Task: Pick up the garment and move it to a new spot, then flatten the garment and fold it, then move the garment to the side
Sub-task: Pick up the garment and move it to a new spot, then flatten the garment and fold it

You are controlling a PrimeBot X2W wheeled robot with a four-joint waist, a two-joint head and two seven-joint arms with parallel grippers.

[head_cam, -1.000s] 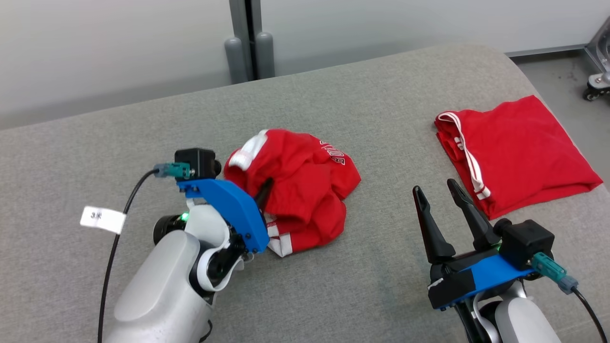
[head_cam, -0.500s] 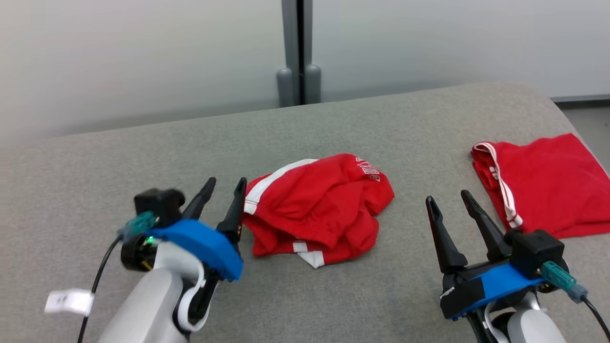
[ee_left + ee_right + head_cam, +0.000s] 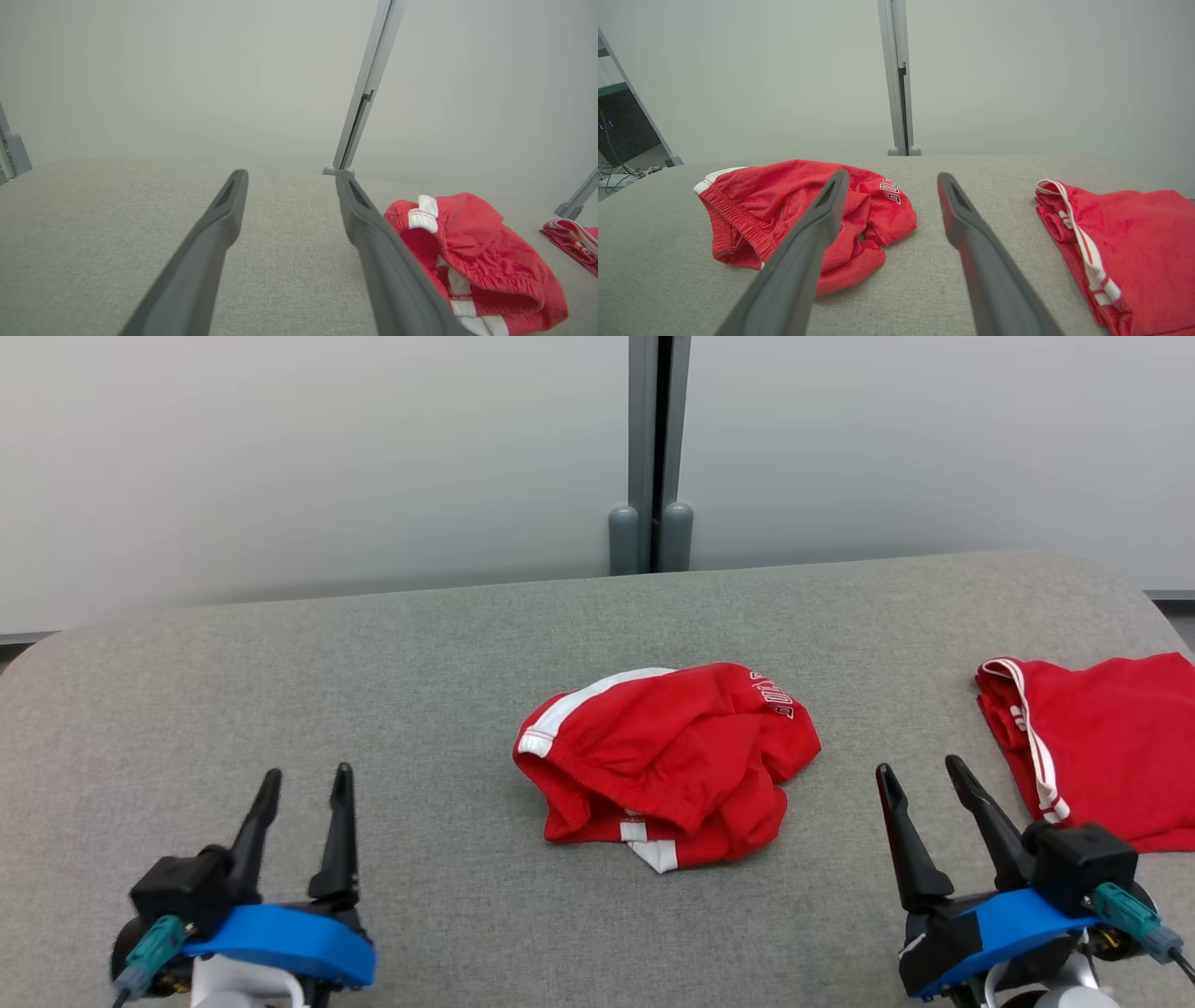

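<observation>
The crumpled garment (image 3: pixel 667 761) lies free on the grey table (image 3: pixel 373 663) — left gripper (image 3: pixel 308 771) and right gripper (image 3: pixel 918 765) flank it, fingers spread wide, empty.

bright, even, diffuse light leaves faint soft shadows under the garment (image 3: pixel 667 761) at centre frame; the head view is sharp, while wrist views bow at the edges and blur the near fingers (image 3: pixel 196 261).
</observation>
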